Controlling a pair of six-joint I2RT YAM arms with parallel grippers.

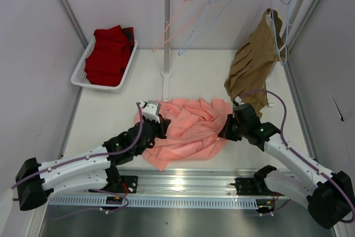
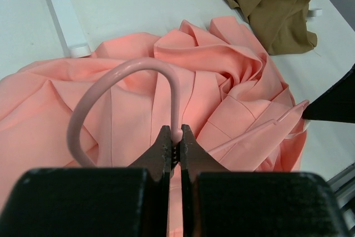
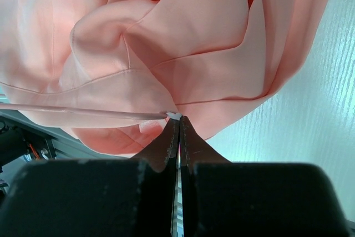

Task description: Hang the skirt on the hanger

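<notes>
**Top view.** The skirt [image 1: 191, 129] lies crumpled on the table [image 1: 111, 109], between my left claw [image 1: 162, 125] and my right claw [image 1: 224, 131]. The left claw is raised and the right one is lower, at its edges.

**Left wrist view.** My left claw is pressed together on the hanger [image 2: 133, 63], pinching the foot of its hook over the cloth.

**Right wrist view.** My right claw appears to be pinched on the skirt's white loop by the hanger's far wire tip, at the skirt's rim.

**Progress.** The hanger is held only at its hook, but the skirt is not yet on it. I judge that all the threading or draping remains.
</notes>
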